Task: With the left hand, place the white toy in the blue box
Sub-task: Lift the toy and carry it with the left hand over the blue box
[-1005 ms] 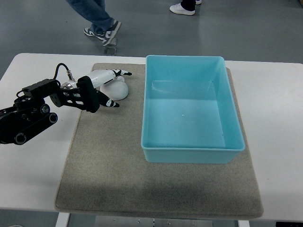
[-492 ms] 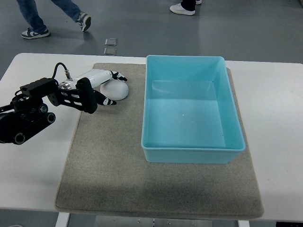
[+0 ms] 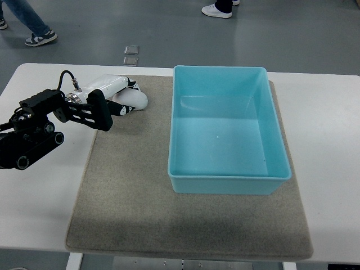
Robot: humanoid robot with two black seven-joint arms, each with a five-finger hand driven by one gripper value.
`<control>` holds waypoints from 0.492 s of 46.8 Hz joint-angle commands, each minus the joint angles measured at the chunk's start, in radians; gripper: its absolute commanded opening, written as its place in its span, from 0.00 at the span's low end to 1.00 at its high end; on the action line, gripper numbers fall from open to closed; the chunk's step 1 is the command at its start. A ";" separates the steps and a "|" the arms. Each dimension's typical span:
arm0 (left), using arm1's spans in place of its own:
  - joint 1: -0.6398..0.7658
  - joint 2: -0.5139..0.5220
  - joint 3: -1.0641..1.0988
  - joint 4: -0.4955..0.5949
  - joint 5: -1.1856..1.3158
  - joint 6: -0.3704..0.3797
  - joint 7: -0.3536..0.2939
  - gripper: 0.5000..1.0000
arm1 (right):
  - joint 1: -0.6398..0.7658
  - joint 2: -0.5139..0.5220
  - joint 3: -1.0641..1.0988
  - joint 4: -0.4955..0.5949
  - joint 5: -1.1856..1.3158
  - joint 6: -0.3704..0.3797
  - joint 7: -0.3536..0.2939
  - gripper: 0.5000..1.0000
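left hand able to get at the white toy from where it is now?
Probably yes. The left hand is already at the white toy, fingers apparently around it, and nothing else on the mat blocks it. Whether the grasp is firm is unclear.

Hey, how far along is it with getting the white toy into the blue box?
Early stage. Done: the left hand has reached the white toy at the mat's far left corner. In hand: its fingers are closing around the toy, which seems to sit on the mat, not lifted. Left: lifting it, carrying it right and dropping it into the blue box, which holds nothing yet.
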 commanded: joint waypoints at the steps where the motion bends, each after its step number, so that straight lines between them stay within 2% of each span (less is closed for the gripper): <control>1: -0.001 0.004 -0.009 0.000 -0.012 0.021 0.000 0.00 | 0.000 0.000 0.000 0.000 -0.001 0.000 0.000 0.87; 7: -0.015 0.012 -0.058 -0.006 -0.018 0.066 -0.002 0.00 | 0.000 0.000 0.000 0.000 0.001 0.000 0.000 0.87; 12: -0.041 0.020 -0.094 -0.029 -0.017 0.069 -0.008 0.00 | 0.000 0.000 0.000 0.000 0.001 0.000 0.000 0.87; 23: -0.104 0.012 -0.094 -0.198 -0.015 0.061 -0.026 0.00 | 0.000 0.000 0.000 0.000 0.001 0.000 0.000 0.87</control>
